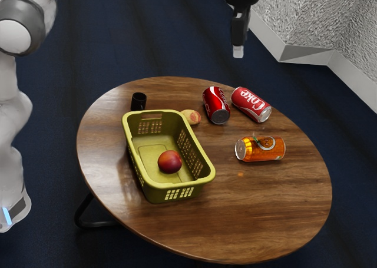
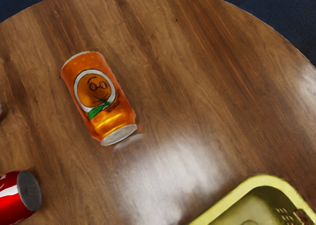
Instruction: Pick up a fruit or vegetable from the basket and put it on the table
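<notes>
The red fruit [image 1: 169, 162] lies inside the green basket [image 1: 154, 192] on the counter [image 1: 253, 209], a yellowish fruit [image 1: 191, 116] rests just outside it, and the gripper [image 1: 238, 51] hangs above the counter, its fingers apart or together, I cannot tell.

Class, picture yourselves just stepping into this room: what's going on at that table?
A robot arm has its gripper raised high above the table, and nothing appears to be in its grip. One red fruit sits in the basket, and a paler fruit is outside it, on the table. An orange can lies on its side, with two red cans and a black cup also on the table.
</notes>
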### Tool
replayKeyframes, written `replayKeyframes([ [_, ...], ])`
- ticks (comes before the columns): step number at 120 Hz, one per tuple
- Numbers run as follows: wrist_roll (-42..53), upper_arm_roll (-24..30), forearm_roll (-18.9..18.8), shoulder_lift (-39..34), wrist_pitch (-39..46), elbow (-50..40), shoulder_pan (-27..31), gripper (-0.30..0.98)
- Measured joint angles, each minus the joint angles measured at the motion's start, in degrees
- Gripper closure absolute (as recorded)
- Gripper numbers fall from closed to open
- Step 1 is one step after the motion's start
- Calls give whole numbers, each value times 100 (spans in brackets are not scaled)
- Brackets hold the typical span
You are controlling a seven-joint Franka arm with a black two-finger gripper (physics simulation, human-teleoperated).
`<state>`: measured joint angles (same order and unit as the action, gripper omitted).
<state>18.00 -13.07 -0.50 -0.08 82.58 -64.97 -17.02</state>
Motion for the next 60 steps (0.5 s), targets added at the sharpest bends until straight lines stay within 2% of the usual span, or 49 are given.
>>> replayKeyframes([
  [9,49,58,-14,215,22,-3,-1045,2],
  [16,85,134,-168,309,27,-45,-1324,2],
  [22,114,274,-193,306,12,-65,-901,2],
  [36,103,399,-214,428,-205,-118,921,2],
  [41,78,395,-232,503,-292,-132,1392,2],
  [46,53,378,-249,578,-360,-144,1595,2],
  [52,21,383,-248,499,-302,-425,1500,2],
  [56,-5,422,-239,284,-169,-868,1350,2],
  [60,-42,741,-227,-203,47,-1667,1443,2],
])
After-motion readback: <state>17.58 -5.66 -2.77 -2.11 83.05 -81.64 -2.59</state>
